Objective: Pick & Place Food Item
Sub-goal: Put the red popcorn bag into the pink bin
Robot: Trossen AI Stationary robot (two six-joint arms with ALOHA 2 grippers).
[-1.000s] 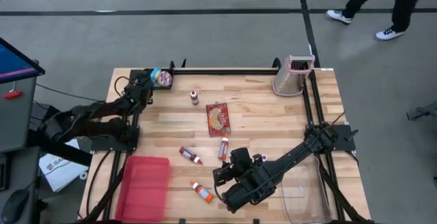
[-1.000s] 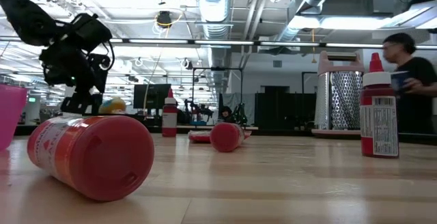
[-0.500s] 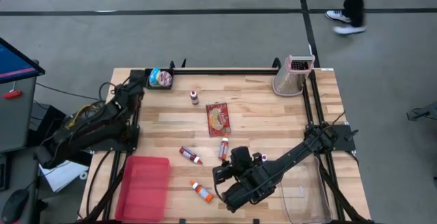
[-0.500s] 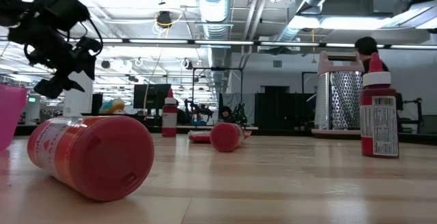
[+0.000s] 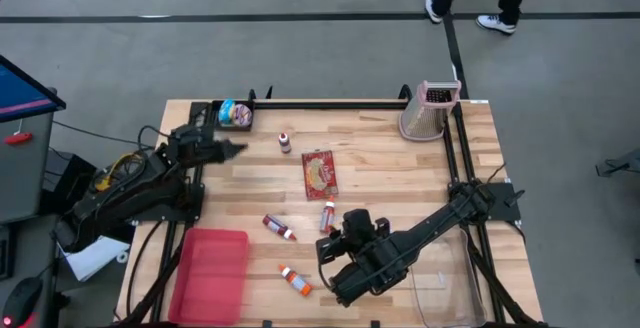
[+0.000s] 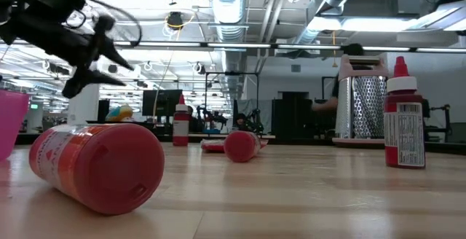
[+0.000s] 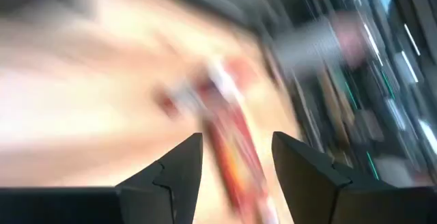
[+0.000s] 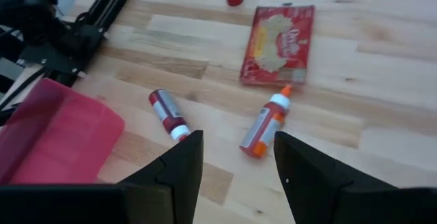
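Wood plank table [image 5: 380, 158] matt; pink bin [image 5: 210, 273] smooth plastic; grater [image 5: 430, 111] perforated metal.

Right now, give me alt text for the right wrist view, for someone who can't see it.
The right tool hovers with its fingers apart and empty above a wooden table. Ahead lie an orange-capped bottle on its side, a red snack packet and a white-capped red bottle, with a pink bin off to one side.
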